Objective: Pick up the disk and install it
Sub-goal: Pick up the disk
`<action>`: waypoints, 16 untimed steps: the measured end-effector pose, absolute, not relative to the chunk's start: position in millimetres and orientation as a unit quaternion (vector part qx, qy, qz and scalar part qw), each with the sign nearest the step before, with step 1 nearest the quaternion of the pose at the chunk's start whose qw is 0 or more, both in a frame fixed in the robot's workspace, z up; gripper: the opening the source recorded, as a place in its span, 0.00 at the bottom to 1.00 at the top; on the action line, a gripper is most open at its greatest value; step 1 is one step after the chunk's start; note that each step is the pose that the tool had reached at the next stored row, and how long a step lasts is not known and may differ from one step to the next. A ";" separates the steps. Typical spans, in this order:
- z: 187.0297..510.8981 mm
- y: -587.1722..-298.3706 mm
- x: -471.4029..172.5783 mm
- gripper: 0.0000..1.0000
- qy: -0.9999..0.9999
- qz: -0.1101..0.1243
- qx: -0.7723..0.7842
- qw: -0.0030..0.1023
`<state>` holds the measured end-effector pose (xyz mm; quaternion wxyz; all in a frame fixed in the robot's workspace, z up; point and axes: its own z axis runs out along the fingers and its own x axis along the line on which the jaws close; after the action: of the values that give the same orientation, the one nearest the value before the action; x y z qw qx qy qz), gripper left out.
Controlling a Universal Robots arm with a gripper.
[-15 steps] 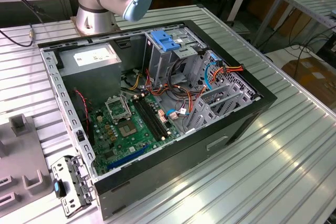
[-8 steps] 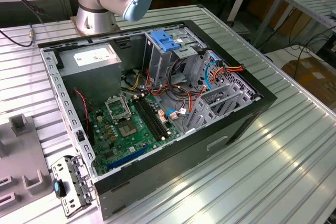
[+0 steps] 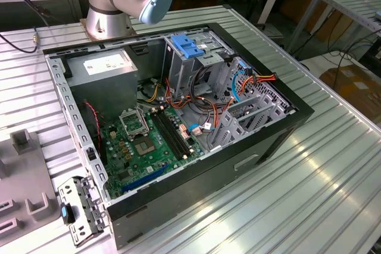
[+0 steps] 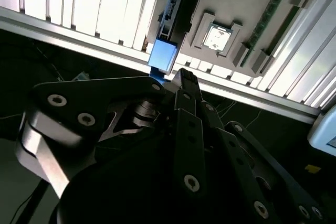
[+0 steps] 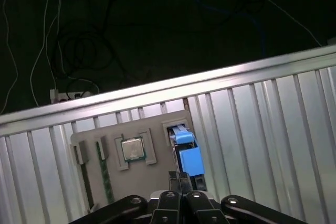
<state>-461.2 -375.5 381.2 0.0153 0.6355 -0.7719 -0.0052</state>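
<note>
Claw [image 5: 180, 175], clenched empty, over the table [image 5: 262, 124]. Just beyond its tips the disk [image 5: 189, 158] stands on edge in a grey fixture plate [image 5: 147, 177], beside a processor chip [image 5: 133, 149].

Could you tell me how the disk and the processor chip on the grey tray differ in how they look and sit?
The disk stands on edge in a narrow slot, showing blue plastic; the processor chip lies flat in a square holder, showing a silvery top. The disk's visible edge is long and thin, the chip square. The disk is nearer the gripper. Both sit in the grey tray on the ribbed table.
</note>
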 end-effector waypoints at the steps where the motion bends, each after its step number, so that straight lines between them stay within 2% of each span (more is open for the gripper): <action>1: 381.1 -375.5 -461.2 0.11 -0.768 -0.005 0.640 0.015; 16: 381.1 -375.5 -461.2 0.11 -0.747 -0.004 0.665 0.015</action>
<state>-461.2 -375.5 381.1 0.0153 0.6649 -0.7468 -0.0045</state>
